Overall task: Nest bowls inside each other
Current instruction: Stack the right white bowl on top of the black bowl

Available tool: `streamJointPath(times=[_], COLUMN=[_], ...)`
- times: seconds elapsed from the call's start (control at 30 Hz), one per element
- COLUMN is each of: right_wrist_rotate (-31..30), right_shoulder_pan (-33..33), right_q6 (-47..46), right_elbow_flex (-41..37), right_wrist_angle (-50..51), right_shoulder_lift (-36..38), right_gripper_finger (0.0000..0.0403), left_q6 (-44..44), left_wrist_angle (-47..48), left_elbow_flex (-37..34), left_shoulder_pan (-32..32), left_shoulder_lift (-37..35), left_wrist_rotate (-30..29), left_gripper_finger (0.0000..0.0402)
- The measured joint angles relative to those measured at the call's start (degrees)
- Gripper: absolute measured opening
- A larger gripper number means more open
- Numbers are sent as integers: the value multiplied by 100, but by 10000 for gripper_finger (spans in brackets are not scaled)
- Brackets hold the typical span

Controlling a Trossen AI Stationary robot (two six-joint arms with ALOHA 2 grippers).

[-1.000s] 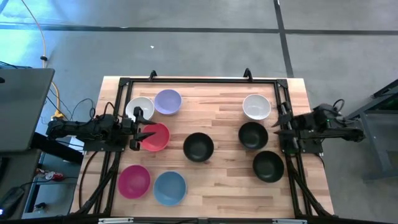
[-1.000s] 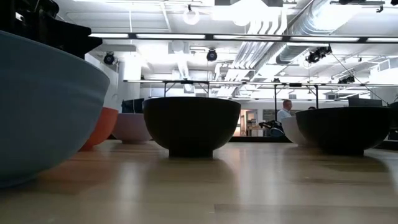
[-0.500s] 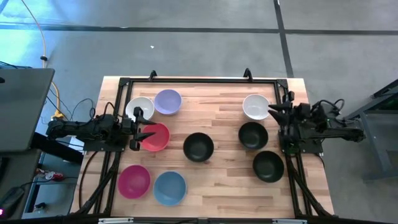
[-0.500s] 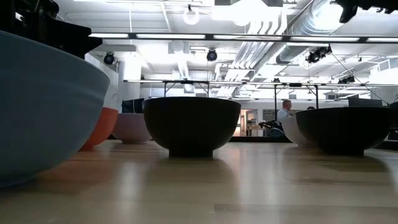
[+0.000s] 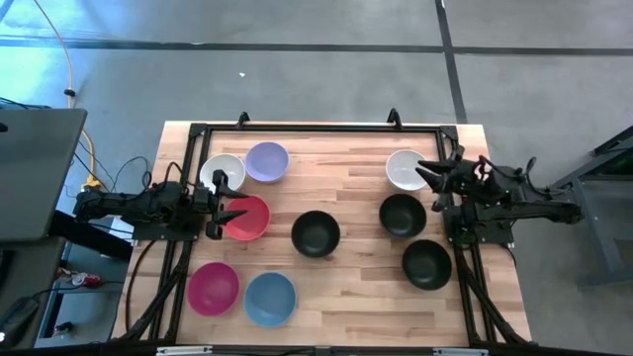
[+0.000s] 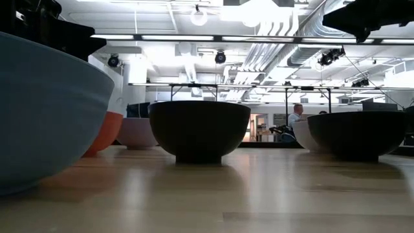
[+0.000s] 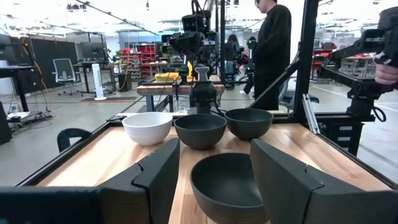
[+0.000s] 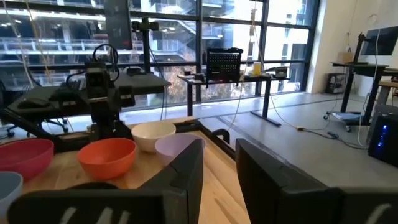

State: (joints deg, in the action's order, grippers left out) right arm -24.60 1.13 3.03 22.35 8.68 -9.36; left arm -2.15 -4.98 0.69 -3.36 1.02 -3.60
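Observation:
Nine bowls rest on their bases on the wooden table. At the left are a white bowl (image 5: pixel 222 173), a lavender one (image 5: pixel 267 161), a red one (image 5: pixel 247 218), a magenta one (image 5: pixel 214 288) and a light blue one (image 5: pixel 270 299). A black bowl (image 5: pixel 316 233) stands mid-table. At the right are a second white bowl (image 5: pixel 406 169) and two black bowls (image 5: pixel 403 215) (image 5: pixel 426 263). My left gripper (image 5: pixel 227 211) hovers open and level above the red bowl's left rim. My right gripper (image 5: pixel 427 174) is open and points slantwise over the right white bowl's edge, raised above it.
A black metal frame (image 5: pixel 316 128) runs along the table's far edge and both sides. Bare wood (image 5: pixel 336 178) lies between the two groups of bowls. A person (image 7: pixel 273 43) stands in the room beyond the table's right end.
My right gripper has swung out from its tucked place at the table's right edge toward the far left, and now reaches over the right white bowl. It has come into the low view at the top right. No bowl has moved.

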Motion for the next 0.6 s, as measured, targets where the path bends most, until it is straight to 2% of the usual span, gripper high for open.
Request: streamJointPath(times=[0.13, 0.43, 0.53, 0.6], right_wrist_rotate=[182, 1172, 1020, 410], right_shoulder_pan=[-2, 0, 0, -1], right_q6=[313, 496, 268, -280], right_elbow_flex=[0, 1, 1, 39], right_wrist_angle=[3, 6, 6, 78], right_shoulder_lift=[-35, -37, -37, -39], right_gripper_finger=[85, 85, 85, 85], left_q6=[49, 48, 48, 52], left_wrist_angle=[0, 0, 0, -1], left_elbow_flex=[0, 0, 0, 0], left_shoulder_pan=[0, 1, 1, 2], left_shoulder_lift=[0, 0, 0, 0], left_wrist_rotate=[2, 2, 2, 2], left_gripper_finger=[186, 186, 186, 186])
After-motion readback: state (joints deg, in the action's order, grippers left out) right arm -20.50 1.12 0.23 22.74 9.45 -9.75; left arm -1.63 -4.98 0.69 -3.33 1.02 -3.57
